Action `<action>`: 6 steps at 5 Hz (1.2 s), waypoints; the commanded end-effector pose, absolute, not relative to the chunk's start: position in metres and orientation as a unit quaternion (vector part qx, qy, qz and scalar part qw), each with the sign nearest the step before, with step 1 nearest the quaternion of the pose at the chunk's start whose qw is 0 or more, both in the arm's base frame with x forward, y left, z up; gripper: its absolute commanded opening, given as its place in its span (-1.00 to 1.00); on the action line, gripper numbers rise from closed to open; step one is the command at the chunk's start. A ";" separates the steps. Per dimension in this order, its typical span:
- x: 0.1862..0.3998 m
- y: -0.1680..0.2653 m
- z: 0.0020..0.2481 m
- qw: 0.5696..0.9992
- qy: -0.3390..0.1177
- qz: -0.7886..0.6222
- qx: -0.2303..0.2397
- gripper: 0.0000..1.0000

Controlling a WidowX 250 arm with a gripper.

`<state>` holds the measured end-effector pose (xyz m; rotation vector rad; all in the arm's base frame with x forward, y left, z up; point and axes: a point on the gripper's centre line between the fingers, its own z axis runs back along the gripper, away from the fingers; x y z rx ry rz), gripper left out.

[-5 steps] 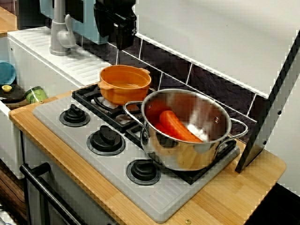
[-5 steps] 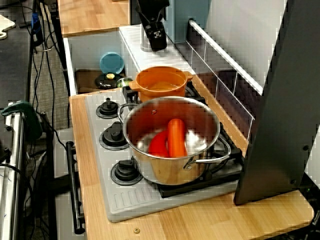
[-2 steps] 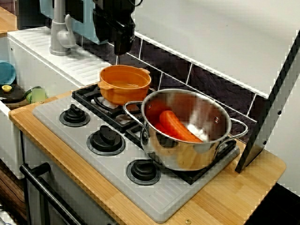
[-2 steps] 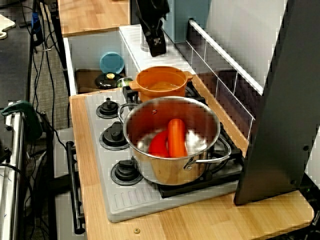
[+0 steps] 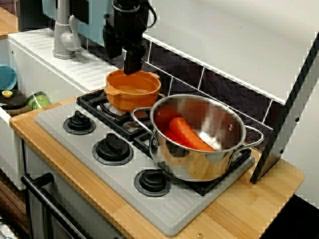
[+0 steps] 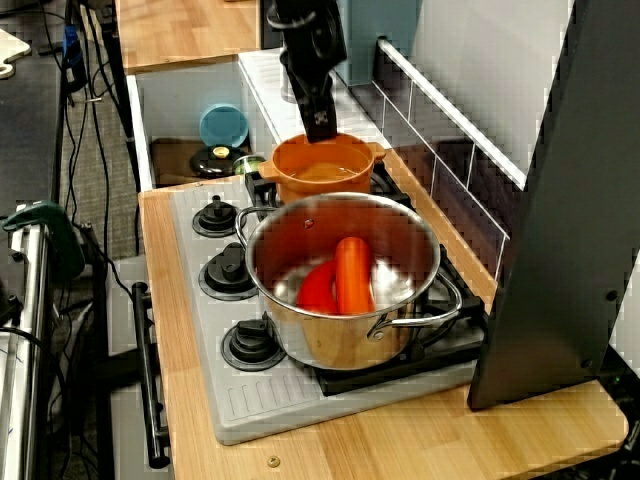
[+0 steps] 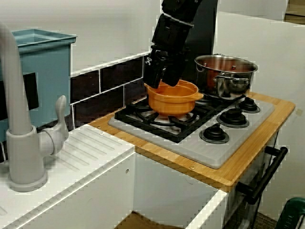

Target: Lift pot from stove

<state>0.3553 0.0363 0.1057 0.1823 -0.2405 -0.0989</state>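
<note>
**View from the tap side: gripper at pot rim, no grasp confirmed**

Gripper [image 7: 162,78] at back rim of orange pot [image 7: 172,98]. Pot on stove [image 7: 190,138] rear grate, beside steel pot [image 7: 225,74]. Jaw state: open. Step: reaching for grasp. Next, likely: pinch rim wall, raise straight.

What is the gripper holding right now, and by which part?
Nothing yet. The gripper is down at the back rim of the orange pot, which sits on the stove grate, but no view shows the fingers closed on it.
</note>
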 end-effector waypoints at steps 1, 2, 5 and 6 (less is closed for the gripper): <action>0.362 0.031 0.102 0.985 -0.131 -0.054 0.100 1.00; 0.363 0.030 0.097 0.985 -0.126 -0.058 0.103 1.00; 0.362 0.029 0.084 0.986 -0.105 -0.065 0.109 1.00; 0.362 0.030 0.083 0.987 -0.109 -0.056 0.100 -1.00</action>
